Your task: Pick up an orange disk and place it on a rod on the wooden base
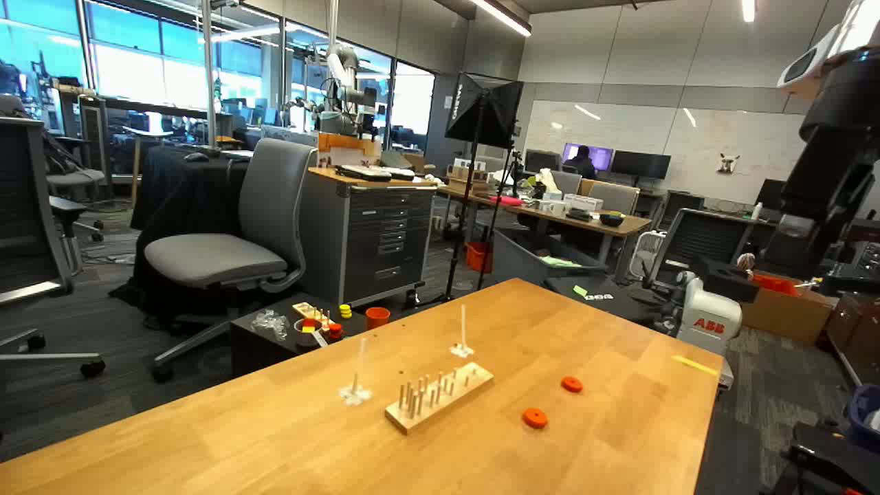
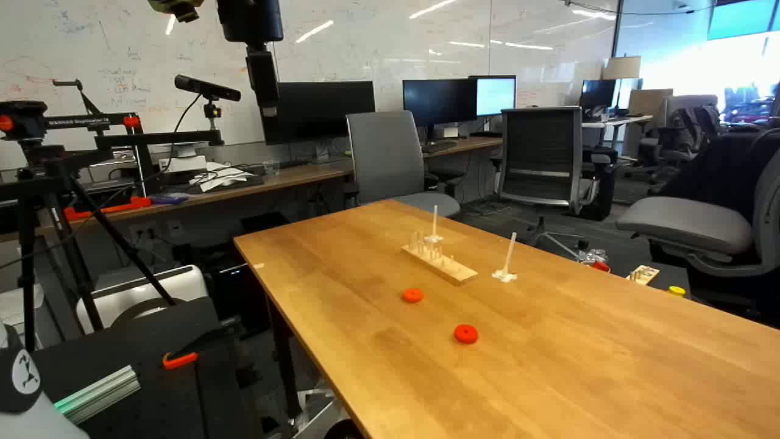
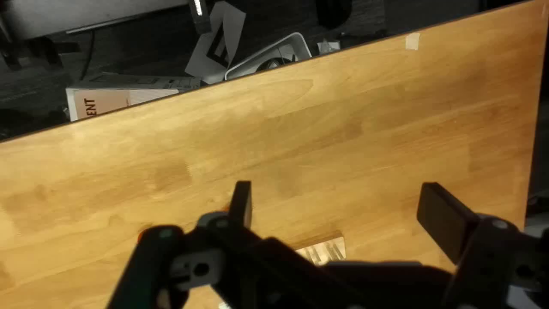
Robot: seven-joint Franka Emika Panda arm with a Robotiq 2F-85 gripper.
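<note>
Two orange disks lie flat and apart on the table in both exterior views: a nearer one (image 1: 535, 417) (image 2: 412, 295) and another (image 1: 571, 384) (image 2: 465, 333). In the wrist view only orange slivers of them show behind the left finger. The wooden base (image 1: 440, 405) (image 2: 448, 266) lies beside the disks with its row of thin pegs upright. Its end also shows in the wrist view (image 3: 339, 246), the rest hidden by the gripper. My gripper (image 3: 336, 189) is open and empty, high above the table. It also shows in both exterior views (image 1: 797, 223) (image 2: 269, 113).
Two thin upright pale rods (image 1: 361, 368) (image 1: 463, 330) on white footings stand on the far side of the base from the disks. The wooden table (image 1: 619, 454) has its edge in the wrist view, with a box (image 3: 103, 101) beyond and below it.
</note>
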